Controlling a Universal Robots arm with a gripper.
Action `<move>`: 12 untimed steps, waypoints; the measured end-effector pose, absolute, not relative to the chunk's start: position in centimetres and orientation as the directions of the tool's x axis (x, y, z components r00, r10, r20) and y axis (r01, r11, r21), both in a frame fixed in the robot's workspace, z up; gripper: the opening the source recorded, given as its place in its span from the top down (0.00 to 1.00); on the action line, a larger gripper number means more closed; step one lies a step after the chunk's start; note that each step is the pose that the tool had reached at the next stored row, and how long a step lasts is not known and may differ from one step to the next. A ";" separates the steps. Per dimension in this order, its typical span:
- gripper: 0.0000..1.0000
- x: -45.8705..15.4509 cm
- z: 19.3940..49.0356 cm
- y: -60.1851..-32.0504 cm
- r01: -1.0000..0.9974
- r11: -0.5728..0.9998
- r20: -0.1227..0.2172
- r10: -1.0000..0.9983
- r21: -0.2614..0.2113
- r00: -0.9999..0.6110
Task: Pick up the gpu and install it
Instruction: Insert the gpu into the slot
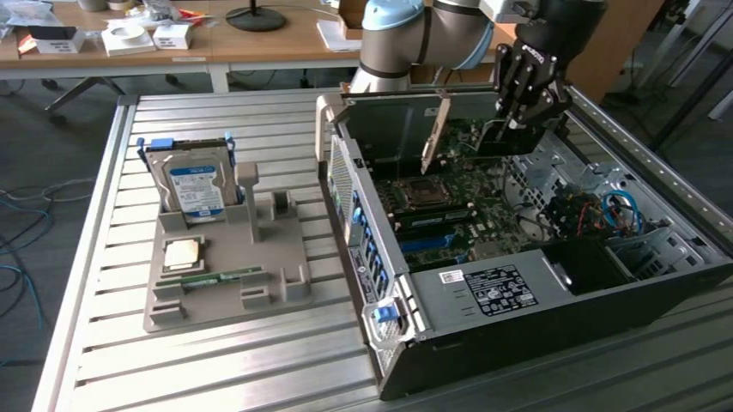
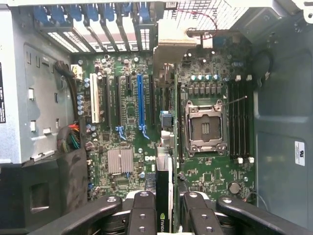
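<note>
Black metal gripper fingers are seen clamped from both sides on the gpu, a thin dark circuit card viewed edge-on in the wrist view. The gripper is positioned inside the open black and grey computer case, which lies on its side on the slatted aluminium table. The card is held on edge over the green motherboard, with its long pale silver bracket towards the rear wall of the case. In the wrist view the card is lined up between the long blue expansion slot and the square silver processor socket. Whether its lower edge is touching a slot cannot be told. Towards the exterior view's left, well apart from the case, a grey moulded holder is set on the table. A boxy silver hard drive with a blue-white label stands upright in it, a square processor chip lies flat, and a narrow green memory stick is laid just beside the chip.
</note>
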State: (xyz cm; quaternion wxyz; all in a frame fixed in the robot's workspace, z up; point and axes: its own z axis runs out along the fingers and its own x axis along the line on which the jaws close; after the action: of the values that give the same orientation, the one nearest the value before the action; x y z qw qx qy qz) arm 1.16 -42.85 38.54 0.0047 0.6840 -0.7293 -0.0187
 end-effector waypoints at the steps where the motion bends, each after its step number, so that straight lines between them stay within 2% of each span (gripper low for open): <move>1: 0.74 1.1 38.5 -42.8 -0.997 0.064 -0.019 -0.998 0.034 -0.064; 12: 0.74 1.0 38.1 -42.9 -0.998 0.058 -0.023 -0.998 0.030 -0.059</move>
State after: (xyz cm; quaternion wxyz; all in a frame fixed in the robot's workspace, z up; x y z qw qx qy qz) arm 0.97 -42.85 38.14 0.0017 0.6859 -0.7274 -0.0188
